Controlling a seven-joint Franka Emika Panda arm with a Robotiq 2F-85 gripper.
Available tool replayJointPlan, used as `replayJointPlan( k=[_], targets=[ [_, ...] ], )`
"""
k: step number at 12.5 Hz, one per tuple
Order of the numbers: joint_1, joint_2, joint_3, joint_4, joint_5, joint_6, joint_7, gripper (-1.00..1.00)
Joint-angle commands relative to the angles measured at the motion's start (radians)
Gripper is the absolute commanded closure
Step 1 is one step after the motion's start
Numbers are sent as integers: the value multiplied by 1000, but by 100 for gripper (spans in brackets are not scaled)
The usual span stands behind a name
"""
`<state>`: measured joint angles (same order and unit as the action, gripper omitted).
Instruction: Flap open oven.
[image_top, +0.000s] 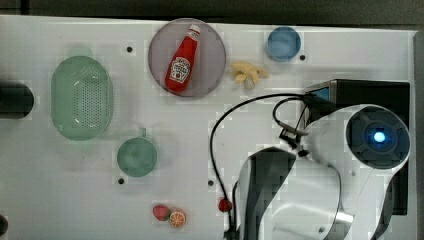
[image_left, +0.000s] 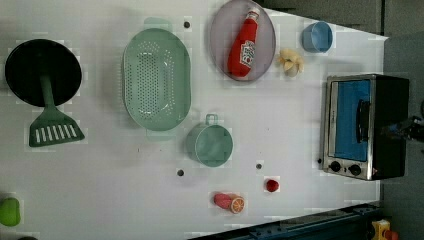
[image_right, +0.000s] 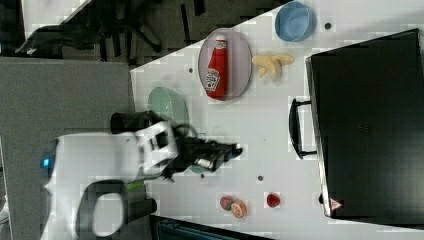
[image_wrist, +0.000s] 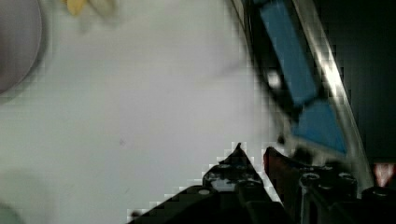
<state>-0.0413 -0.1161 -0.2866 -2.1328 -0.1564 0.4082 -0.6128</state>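
The oven (image_left: 365, 127) stands at the left view's right, with a silver frame, a blue glass door and two black knobs. Its door looks shut, with the dark bar handle (image_left: 361, 120) across the glass. In the right view the oven's black top (image_right: 370, 125) sits at the right, and the handle (image_right: 295, 129) sticks out toward the arm. My gripper (image_right: 235, 150) hangs a short way from that handle, not touching it. In the wrist view the gripper (image_wrist: 253, 151) is open only a narrow gap, nothing between its fingers, and the blue door (image_wrist: 289, 70) lies just beyond.
A ketchup bottle (image_top: 182, 60) lies on a grey plate (image_top: 212, 42). Also on the white table are a blue bowl (image_top: 284, 43), a yellow toy (image_top: 248, 72), a green colander (image_top: 81, 97), a green cup (image_top: 137, 156) and small toy fruits (image_top: 170, 216). The left view shows a black pan (image_left: 42, 72) and a green spatula (image_left: 52, 127).
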Motion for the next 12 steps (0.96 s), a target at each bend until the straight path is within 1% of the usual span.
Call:
replayJointPlan(
  k=[1,3,7,12],
  targets=[
    [-5,11,-55,-42,-15,135,-335,65],
    [-8,49,-95,-53,-15,215,-422,65],
    [-10,133,-154,-66,-8,290,-493,65],
    [-10,207,-158,-97,-6,391,-493,65]
  ],
)
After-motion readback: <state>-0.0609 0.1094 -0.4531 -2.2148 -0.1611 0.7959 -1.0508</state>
